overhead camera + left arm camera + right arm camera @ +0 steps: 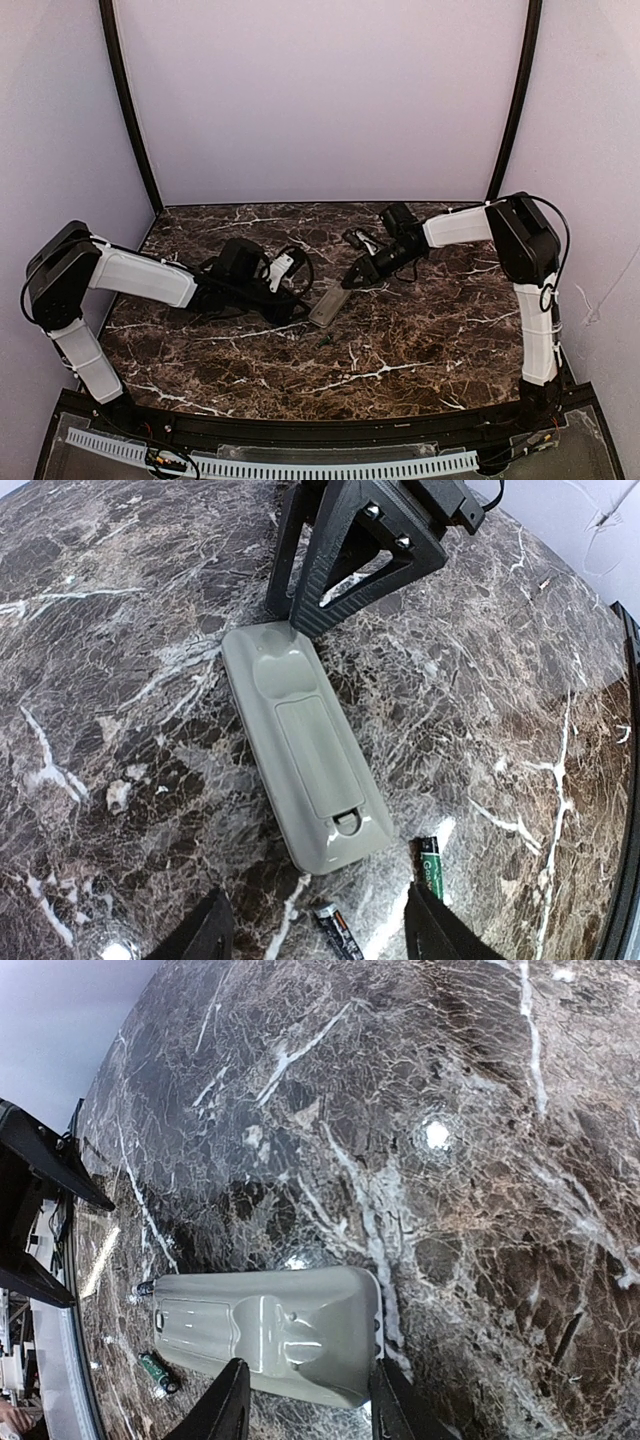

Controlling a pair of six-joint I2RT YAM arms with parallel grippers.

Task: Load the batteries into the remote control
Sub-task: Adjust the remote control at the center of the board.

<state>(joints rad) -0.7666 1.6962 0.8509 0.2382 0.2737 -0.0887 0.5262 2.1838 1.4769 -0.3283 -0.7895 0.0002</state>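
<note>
Right gripper (352, 280) straddles the far-right end of the remote control (328, 303); we cannot tell whether it clamps. Left gripper (320, 935) released, empty. It lies back-up on the table (450, 340), long axis near-left to far-right, batteries (430, 865) beside its near-left end.

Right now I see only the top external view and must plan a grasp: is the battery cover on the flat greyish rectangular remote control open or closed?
Observer: Closed; the left wrist view shows the remote control lying back-up, cover seated flush.
Operator: Where are the slim dark green-tinted batteries?
Observer: Two lie on the dark marble table by the remote's latch end, one under the open left gripper.
Operator: And the right gripper?
Observer: Its black fingers straddle the remote's rounded end; whether they clamp it, I cannot tell.
</note>
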